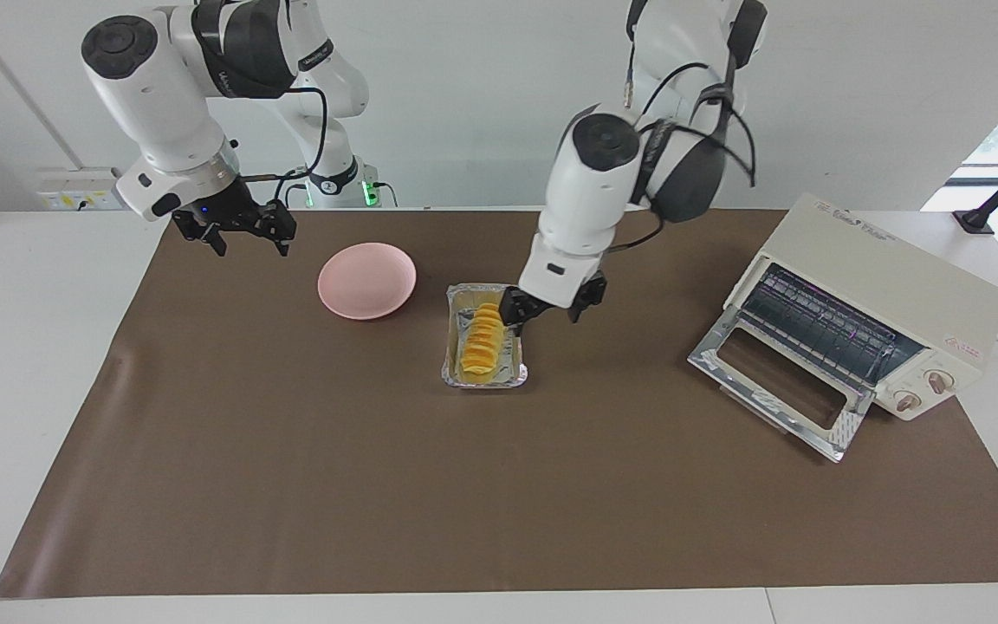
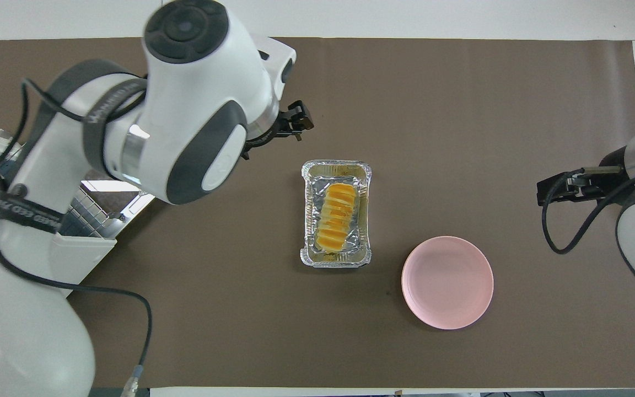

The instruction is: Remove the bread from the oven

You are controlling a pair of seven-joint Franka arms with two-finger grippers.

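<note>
The bread (image 1: 482, 341), a row of golden slices, lay in its foil tray (image 1: 456, 374) on the brown mat (image 1: 378, 485) that covered the worktop (image 1: 22, 347), near the middle and well apart from the oven (image 1: 871, 303). The oven stood at the left arm's end of the worktop with its glass door (image 1: 776, 390) folded down and its wire rack (image 1: 819, 325) bare. A pink plate (image 1: 366, 280) sat beside the tray, toward the right arm's end and a little nearer to the robots, not touching it. The left tool (image 1: 551, 310) hung in the air just beside the tray, on the oven's side, over the mat; its fingers were spread apart and held nothing. In the overhead view the left arm's bulk hid part of the oven, and the left tool showed past the wrist with its tips apart. The right tool (image 1: 235, 232) waited raised over the mat's edge at the right arm's end, fingers likewise spread and empty.
</note>
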